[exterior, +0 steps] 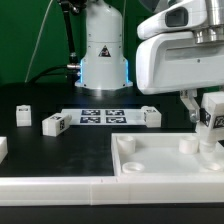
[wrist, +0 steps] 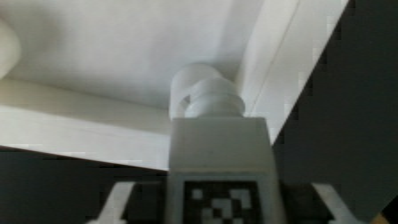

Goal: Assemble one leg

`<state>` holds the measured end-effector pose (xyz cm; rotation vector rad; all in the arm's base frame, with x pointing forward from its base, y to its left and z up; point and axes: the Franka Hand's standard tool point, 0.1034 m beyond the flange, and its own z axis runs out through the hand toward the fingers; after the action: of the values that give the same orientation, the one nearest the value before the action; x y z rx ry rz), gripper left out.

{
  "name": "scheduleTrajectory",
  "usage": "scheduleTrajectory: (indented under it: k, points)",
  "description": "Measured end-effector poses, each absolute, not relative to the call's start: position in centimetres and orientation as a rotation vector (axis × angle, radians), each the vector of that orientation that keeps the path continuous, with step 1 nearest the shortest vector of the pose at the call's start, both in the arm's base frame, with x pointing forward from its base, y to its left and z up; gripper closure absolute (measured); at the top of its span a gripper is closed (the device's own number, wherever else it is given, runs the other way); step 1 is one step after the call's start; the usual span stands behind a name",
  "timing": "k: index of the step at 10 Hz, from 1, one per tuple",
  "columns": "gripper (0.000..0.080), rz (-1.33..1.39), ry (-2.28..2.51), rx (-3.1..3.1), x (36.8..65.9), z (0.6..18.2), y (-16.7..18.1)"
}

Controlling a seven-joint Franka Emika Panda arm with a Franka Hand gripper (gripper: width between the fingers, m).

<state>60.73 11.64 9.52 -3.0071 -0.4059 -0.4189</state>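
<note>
— One leg (exterior: 211, 122) up at the right edge of the exterior view. Held how?
— Pinched tight between both fingers of the gripper (exterior: 204, 110), closed on its two sides, tag face out.
— Heavy?
— Looks light. Hard plastic, probably smooth, so maybe slippy. Best held on the flat sides, near the tag, away from the round peg end.
— And below?
— Hangs just over the big white square piece (exterior: 150, 165) at the lower right of the frame, peg end close to a round socket (exterior: 186, 146). Touching or not, cannot tell.

A robotics lab: black table (exterior: 60, 150), tagged marker board (exterior: 100, 117), white robot arm (exterior: 103, 55), green backdrop (exterior: 25, 40) behind.
</note>
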Motion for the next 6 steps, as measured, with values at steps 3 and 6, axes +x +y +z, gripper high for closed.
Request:
scheduleTrajectory:
  k: [3, 6]
  points:
    - [0.0512, -0.55, -0.397, -2.982, 61.2, 8.8, 12.0]
    - [0.0512, -0.601, -0.398, -2.966, 61.5, 7.9, 12.5]
